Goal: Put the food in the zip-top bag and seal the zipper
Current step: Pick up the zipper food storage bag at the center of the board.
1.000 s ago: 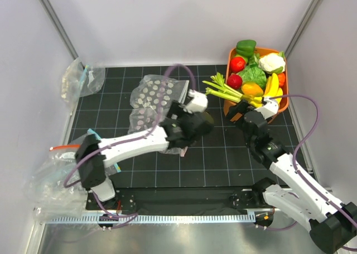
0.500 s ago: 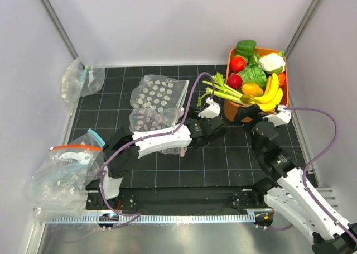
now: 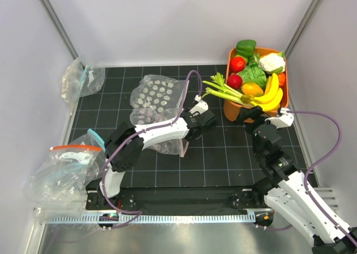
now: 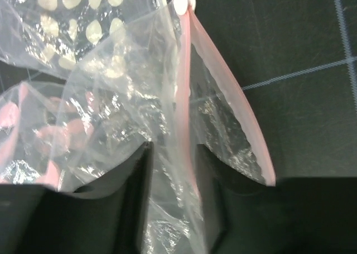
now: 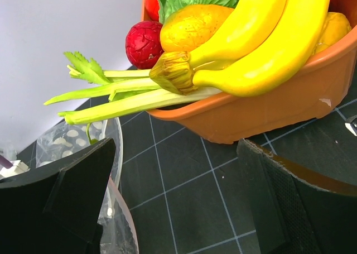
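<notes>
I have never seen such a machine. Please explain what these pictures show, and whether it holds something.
These are two robot arms, each ending in a two-finger gripper. The top picture looks down from above; the other two come from cameras on the wrists. On the table lie a dotted bag with a pink zip strip, plain bags at the left, and an orange bin of toy produce: bananas, celery, a red fruit. The left gripper has bag film between its parted fingers. The right gripper is open and empty, facing the bin.
</notes>
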You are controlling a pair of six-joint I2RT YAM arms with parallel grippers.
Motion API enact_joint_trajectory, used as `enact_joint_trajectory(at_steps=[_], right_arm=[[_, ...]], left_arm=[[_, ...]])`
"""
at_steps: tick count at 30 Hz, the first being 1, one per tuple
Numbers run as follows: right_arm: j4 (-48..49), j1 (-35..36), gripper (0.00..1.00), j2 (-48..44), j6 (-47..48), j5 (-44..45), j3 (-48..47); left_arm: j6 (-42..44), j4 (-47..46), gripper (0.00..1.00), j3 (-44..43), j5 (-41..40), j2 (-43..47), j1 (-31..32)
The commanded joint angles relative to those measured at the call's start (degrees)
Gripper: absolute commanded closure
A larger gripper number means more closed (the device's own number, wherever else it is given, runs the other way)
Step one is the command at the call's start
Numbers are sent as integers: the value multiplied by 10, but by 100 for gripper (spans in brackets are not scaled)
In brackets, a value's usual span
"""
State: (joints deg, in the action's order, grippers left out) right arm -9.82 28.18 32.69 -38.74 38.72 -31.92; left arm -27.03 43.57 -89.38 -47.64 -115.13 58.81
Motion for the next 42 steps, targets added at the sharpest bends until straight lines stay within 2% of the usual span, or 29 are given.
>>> enact_joint_trajectory(at_steps=[1, 3, 5, 6, 7, 14, 17, 21, 30, 33, 38, 42], right_arm=[[28, 2, 0, 4, 2, 17, -3], [27, 2, 0, 4, 0, 17, -4], [27, 2, 0, 4, 1, 15, -3], [27, 2, 0, 7, 1, 14, -4], [28, 2, 0, 9, 1, 12, -5], [56, 2, 1, 15, 39, -43, -5], [60, 2, 1, 17, 62, -58, -13], [69, 2, 1, 9, 123, -122, -26], [51, 2, 1, 32, 148, -167, -61], [23, 1, 1, 33, 162, -125, -80], [-45, 2, 0, 62, 108, 45, -120], [-108, 2, 0, 107, 38, 97, -180]], left_arm=[[6, 0, 63, 7, 21, -4, -11], [9, 8, 76, 4, 14, -10, -13], [10, 11, 85, 3, 14, -10, -13], [8, 12, 97, 3, 15, -5, -13], [7, 12, 100, 5, 13, -1, -13], [8, -23, 100, 66, 12, 112, -14], [10, -53, 100, 100, 38, 156, -14], [15, -123, 100, 154, 70, 248, -19], [-14, -213, 100, 249, 101, 384, -46], [-19, -239, 100, 279, 92, 426, -48], [-22, -256, 100, 304, 93, 474, -48], [-24, -258, 100, 304, 97, 477, -48]])
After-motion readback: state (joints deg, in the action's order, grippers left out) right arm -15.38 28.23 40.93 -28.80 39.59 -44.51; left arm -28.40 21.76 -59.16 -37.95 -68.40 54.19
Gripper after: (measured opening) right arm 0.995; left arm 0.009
